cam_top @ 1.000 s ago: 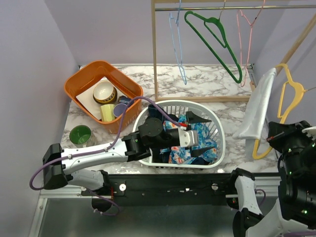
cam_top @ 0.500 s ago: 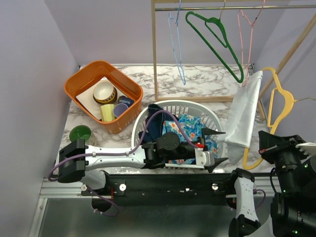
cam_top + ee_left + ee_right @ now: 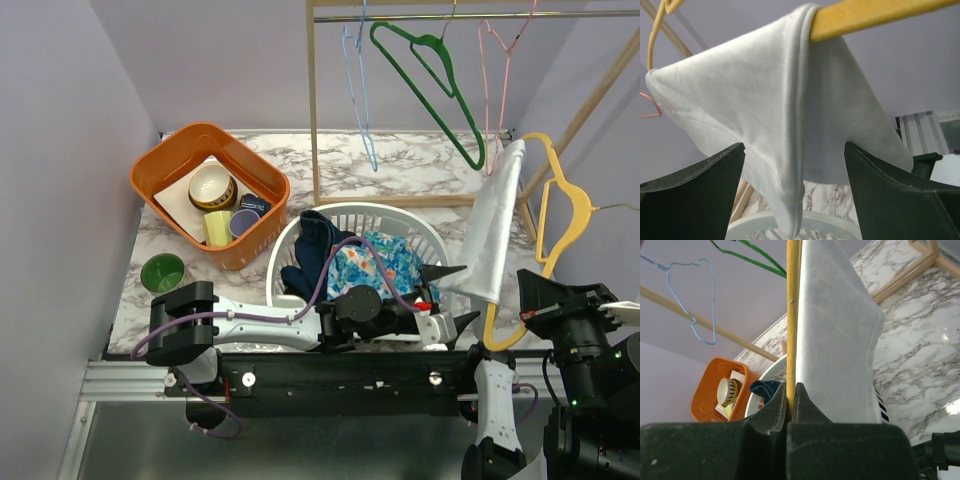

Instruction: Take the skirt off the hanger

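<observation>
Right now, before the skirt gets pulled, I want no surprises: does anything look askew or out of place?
Yes. The yellow hanger is off the rail and tilted, pinched in the shut right gripper. The white skirt is spread over most of the hanger's bar, drooping lopsided instead of hanging flat.

Left arm (image 3: 260, 318) lies low and stretched out rightward from its base, the left tool (image 3: 452, 298) spread wide, both dark fingers pointing right with nothing gripped between them. At lower right, the right tool (image 3: 792, 390) is pinched tight on the yellow hanger (image 3: 792, 315).
</observation>
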